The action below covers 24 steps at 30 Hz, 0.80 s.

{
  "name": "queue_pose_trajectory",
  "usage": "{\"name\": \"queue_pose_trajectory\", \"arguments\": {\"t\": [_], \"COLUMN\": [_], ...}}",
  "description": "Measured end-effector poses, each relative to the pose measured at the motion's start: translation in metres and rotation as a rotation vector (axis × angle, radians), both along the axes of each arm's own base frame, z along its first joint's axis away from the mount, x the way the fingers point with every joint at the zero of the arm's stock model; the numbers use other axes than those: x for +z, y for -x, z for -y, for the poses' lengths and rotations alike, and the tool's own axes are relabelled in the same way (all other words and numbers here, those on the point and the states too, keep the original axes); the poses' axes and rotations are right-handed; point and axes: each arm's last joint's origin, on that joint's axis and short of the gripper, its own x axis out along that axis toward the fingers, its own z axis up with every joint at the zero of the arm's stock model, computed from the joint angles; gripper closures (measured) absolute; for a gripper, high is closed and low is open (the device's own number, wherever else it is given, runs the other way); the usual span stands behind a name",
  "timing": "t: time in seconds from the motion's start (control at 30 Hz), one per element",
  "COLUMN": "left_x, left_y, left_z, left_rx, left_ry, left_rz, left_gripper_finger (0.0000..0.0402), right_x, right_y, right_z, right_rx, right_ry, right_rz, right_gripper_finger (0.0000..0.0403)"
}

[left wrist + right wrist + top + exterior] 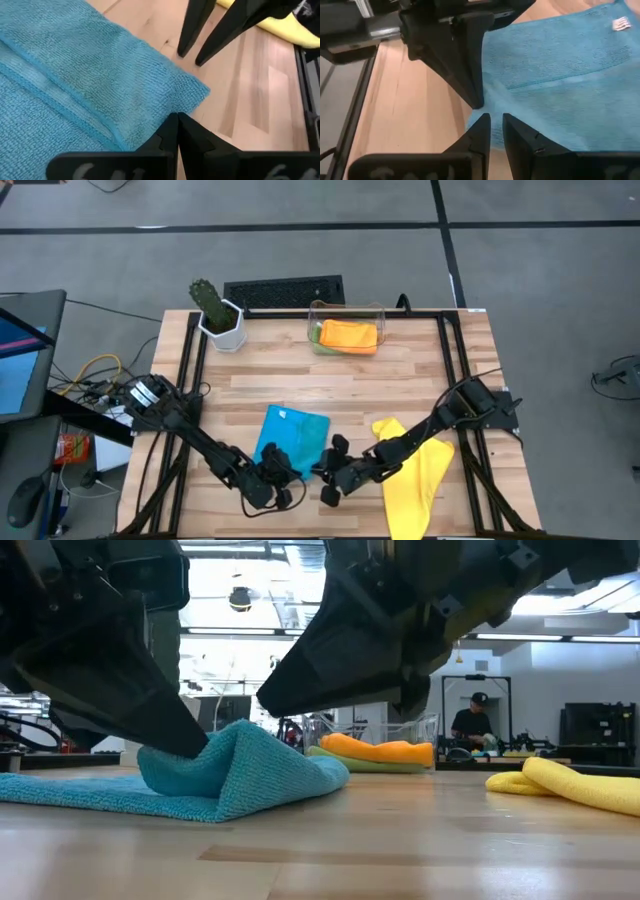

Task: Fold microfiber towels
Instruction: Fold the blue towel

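The left hand (283,492) is closed tight on the near edge of the blue towel (291,434), lifting a fold off the worktop (330,380). The right hand (330,480) is just beside it, fingers slightly open and clear of the towel. The yellow towel (420,470) lies beyond the right hand.

blue towel (230,775) lies bunched on the table (400,850), a dark gripper finger (150,705) pressing into it; orange towel (380,751) behind, yellow towel (575,784) beside.
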Motion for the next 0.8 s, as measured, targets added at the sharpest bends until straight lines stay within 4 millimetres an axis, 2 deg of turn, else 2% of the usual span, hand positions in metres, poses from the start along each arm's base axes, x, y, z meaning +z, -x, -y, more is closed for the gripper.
{"name": "queue_pose_trajectory", "arguments": {"t": [0.13, 0.33, 0.47, 0.57, 0.67, 0.8], "left_x": [0.019, 0.054, 0.054, 0.044, 0.038, 0.047], "left_y": [0.001, 0.009, 0.007, 0.005, 0.009, 0.017], "left_z": [-0.001, -0.011, -0.014, -0.015, -0.018, -0.03], "left_rx": [-0.003, -0.001, 0.046, 0.063, 0.093, 0.168], "left_ry": [0.026, -0.075, -0.106, -0.088, -0.086, -0.173], "left_rz": [0.048, 0.113, 0.124, 0.092, 0.044, 0.016], "left_gripper_finger": [0.0401, 0.0401, 0.0401, 0.0401, 0.0401, 0.0401], "right_x": [-0.018, -0.024, -0.024, -0.025, -0.012, 0.024], "right_y": [0.0, 0.004, 0.004, 0.005, 0.006, 0.009], "right_z": [-0.001, -0.003, -0.003, -0.003, -0.003, -0.005], "right_rx": [0.013, 0.016, 0.019, 0.042, 0.033, 0.003], "right_ry": [-0.009, -0.021, -0.021, -0.006, 0.009, 0.07], "right_rz": [-0.046, -0.099, -0.098, -0.116, -0.09, 0.038], "right_gripper_finger": [0.0329, 0.0329, 0.0329, 0.0329, 0.0329, 0.0329]}}
